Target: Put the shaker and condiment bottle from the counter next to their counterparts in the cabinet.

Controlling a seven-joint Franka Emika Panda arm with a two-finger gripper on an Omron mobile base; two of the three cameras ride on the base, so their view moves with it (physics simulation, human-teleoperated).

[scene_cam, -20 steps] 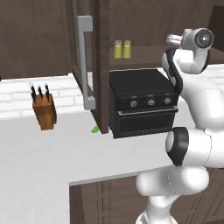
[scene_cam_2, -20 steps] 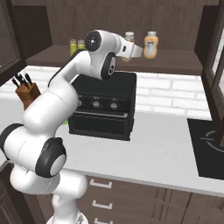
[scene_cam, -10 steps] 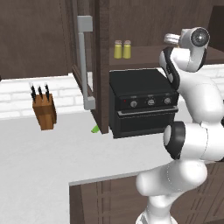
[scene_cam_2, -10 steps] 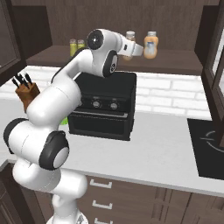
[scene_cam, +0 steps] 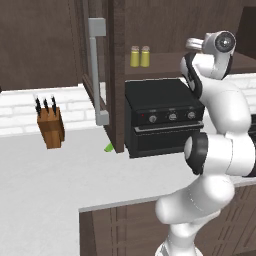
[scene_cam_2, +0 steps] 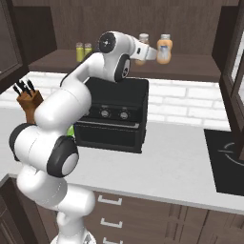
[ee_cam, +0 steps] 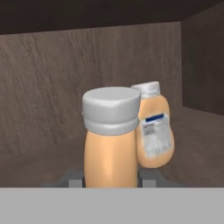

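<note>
Two small squat orange condiment bottles with pale caps are in sight. One, the condiment bottle, stands upright between the two-finger gripper in the hand view, clenched at its lower body. The second orange bottle with a pale grey-white label stands on the shelf just behind it at about 2 o'clock, their sides close; whether they touch cannot be told. In the right base view the labelled bottle sits on the dark brown wooden cabinet shelf, with the held bottle partly hidden by the white arm at its 9 o'clock.

Two small yellow-green cylindrical shakers with greyish-brown caps stand side by side, upright, on the same shelf, at 12 o'clock above the black countertop oven. They also show at the left of the shelf in the right base view.

One wooden knife block with three dark handles rests on the pale grey-white counter. One open cabinet door with a long grey bar handle hangs at the oven's 10 o'clock.
</note>
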